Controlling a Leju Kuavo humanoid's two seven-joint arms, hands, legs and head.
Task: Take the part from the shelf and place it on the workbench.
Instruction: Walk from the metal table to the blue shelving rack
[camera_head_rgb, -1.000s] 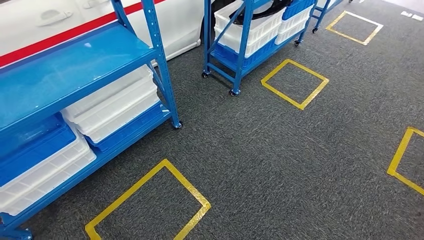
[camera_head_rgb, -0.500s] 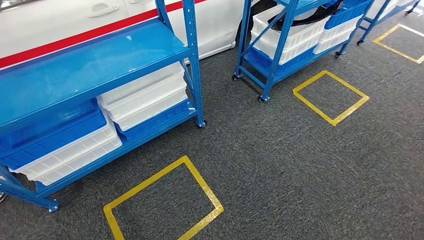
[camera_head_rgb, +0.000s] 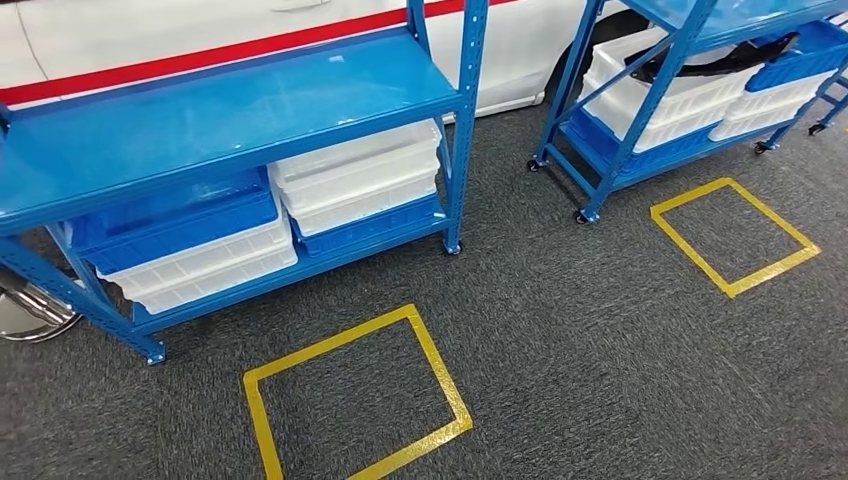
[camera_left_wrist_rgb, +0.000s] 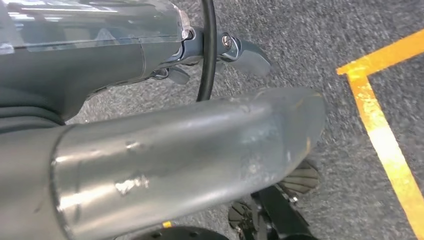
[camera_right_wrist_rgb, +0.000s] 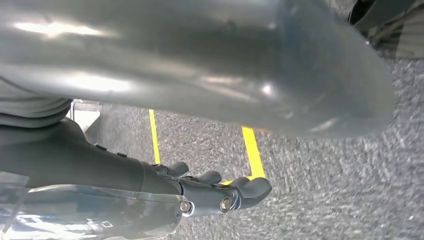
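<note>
Part: a long black piece (camera_head_rgb: 715, 55) lies across the top of the white bins (camera_head_rgb: 650, 100) on the wheeled shelf (camera_head_rgb: 639, 130), far right in the head view. It is judged to be the part meant, though its shape is too small to make out.

Closer in, a second blue shelf (camera_head_rgb: 230, 110) has a bare top board and stacked blue and white bins (camera_head_rgb: 355, 175) below. A white car with a red stripe (camera_head_rgb: 200, 30) stands behind both shelves. On the grey carpet (camera_head_rgb: 600, 350), one yellow tape square (camera_head_rgb: 440, 365) lies in front of the near shelf and another (camera_head_rgb: 690, 251) in front of the wheeled shelf.

Right robot hand (camera_right_wrist_rgb: 215, 192): hangs over the carpet, its fingers loosely bent and slightly apart, holding nothing.
Left robot hand (camera_left_wrist_rgb: 220, 55): also hangs low. Its fingertips show past the arm, but how they are set cannot be told.

Step, judged: the robot is on the floor between stations, and neither robot hand is at work on anything. The scene fits two stages: an approach to the wheeled shelf for a pick, or a stretch on the floor after one piece has already been set on the surface.

If a pick lies ahead, it calls for standing square to the wheeled shelf and lifting the long piece level so that it clears the bin rims.
</note>
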